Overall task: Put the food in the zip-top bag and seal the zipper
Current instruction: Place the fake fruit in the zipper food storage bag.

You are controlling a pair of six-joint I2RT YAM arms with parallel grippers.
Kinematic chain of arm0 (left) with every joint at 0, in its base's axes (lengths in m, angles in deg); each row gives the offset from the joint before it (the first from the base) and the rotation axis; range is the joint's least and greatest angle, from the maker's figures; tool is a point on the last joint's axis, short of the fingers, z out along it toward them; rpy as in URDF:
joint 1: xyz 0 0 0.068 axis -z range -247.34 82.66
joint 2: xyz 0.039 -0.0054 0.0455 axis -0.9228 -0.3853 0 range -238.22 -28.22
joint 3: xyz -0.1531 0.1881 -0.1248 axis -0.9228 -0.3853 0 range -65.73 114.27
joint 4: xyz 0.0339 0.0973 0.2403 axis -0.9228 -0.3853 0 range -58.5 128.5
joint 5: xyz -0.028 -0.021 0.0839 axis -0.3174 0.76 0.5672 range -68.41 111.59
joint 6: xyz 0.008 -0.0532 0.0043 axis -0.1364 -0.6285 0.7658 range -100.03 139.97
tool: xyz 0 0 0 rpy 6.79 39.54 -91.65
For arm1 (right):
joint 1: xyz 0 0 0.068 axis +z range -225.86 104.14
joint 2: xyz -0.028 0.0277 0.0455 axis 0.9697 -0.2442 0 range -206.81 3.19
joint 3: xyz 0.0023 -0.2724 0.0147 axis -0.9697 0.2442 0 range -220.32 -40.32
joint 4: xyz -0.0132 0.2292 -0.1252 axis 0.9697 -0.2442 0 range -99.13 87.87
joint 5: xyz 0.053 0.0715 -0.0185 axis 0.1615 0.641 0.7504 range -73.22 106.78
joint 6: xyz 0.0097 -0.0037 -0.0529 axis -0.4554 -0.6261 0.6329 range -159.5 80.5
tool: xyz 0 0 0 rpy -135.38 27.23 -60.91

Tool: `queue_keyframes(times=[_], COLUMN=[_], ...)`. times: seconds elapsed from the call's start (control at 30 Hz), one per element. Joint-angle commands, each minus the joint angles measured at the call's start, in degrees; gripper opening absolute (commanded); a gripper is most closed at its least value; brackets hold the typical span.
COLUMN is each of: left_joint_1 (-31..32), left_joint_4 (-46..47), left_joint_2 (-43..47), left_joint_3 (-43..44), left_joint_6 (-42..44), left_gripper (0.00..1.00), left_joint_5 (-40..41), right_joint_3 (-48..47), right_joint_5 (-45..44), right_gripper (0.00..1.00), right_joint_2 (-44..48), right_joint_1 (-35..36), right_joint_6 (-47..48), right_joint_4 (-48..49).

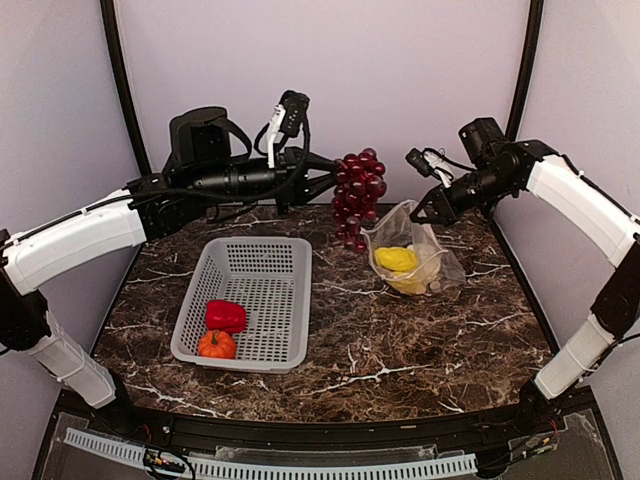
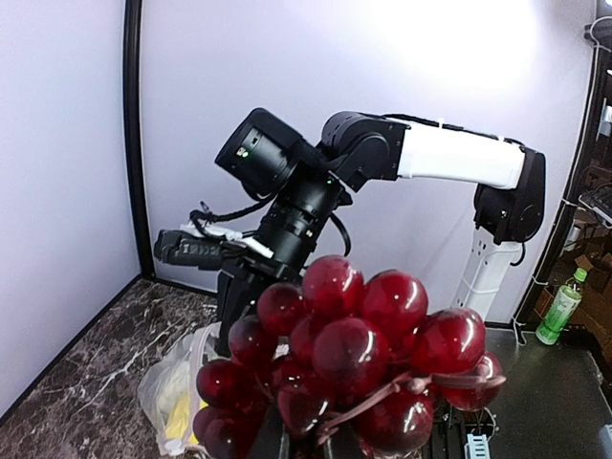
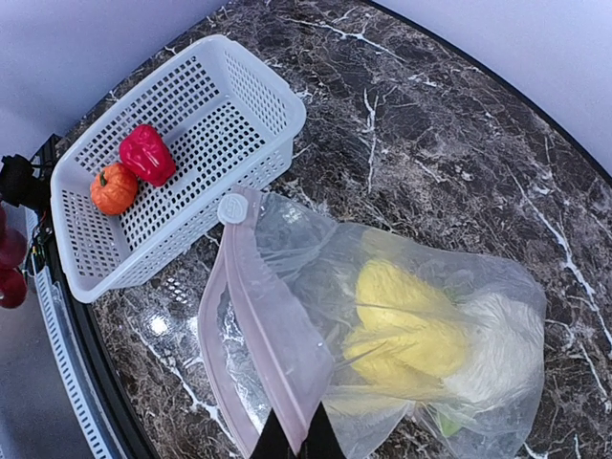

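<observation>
**Grapes held aloft at bag mouth; two items in basket, zipper open**

Left end effector [image 1: 337,184] is closed on the grapes [image 1: 359,196], carrying the bunch in the air at the back of the table [image 1: 400,340], just beside and above the zip-top bag [image 1: 420,262]. The grapes are not in the bag yet. In the left wrist view the bunch fills the foreground, and the fingers are mostly hidden under it.

Right end effector [image 3: 298,442] is pinched shut on the bag's rim at the zipper [image 3: 251,316], lifting it so the mouth gapes toward the grapes. The pinkish strip is parted, not sealed. A white slider tab [image 3: 231,208] sits at the strip's far end.

Already inside the bag:
- yellow pieces [image 3: 406,325]
- white cauliflower [image 3: 502,349]
- a small green piece [image 3: 445,421], low down and hard to make out

Outside the bag:
- red pepper [image 1: 225,316] and orange fruit [image 1: 216,345], touching, at the near end of the white basket [image 1: 265,275]
- the basket sits left of the bag, close but apart

My read is that the task is roughly half done. Three kinds of food are bagged and the grapes are mid-transfer. What's left is to drop the grapes in, move the pepper and orange fruit over, then run the zipper closed. The bunch looks bulky against the mouth opening, so it may snag on the rim.
</observation>
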Motion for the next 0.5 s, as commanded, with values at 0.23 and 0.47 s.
queue_keyframes(times=[0.23,0.47], left_joint_1=[3.86,4.65], left_joint_4=[19.9,22.24], left_joint_2=[-10.35,-15.89], left_joint_3=[2.64,2.57], left_joint_6=[-4.13,-0.04], left_gripper=[0.01,0.01], left_joint_5=[1.0,11.04], right_joint_3=[-8.16,-9.17], right_joint_5=[13.35,13.73], right_gripper=[0.0,0.0], right_joint_2=[-1.21,-0.9], right_joint_1=[-0.15,-0.15], right_joint_6=[-5.29,-5.63], right_joint_4=[-3.56,-4.47])
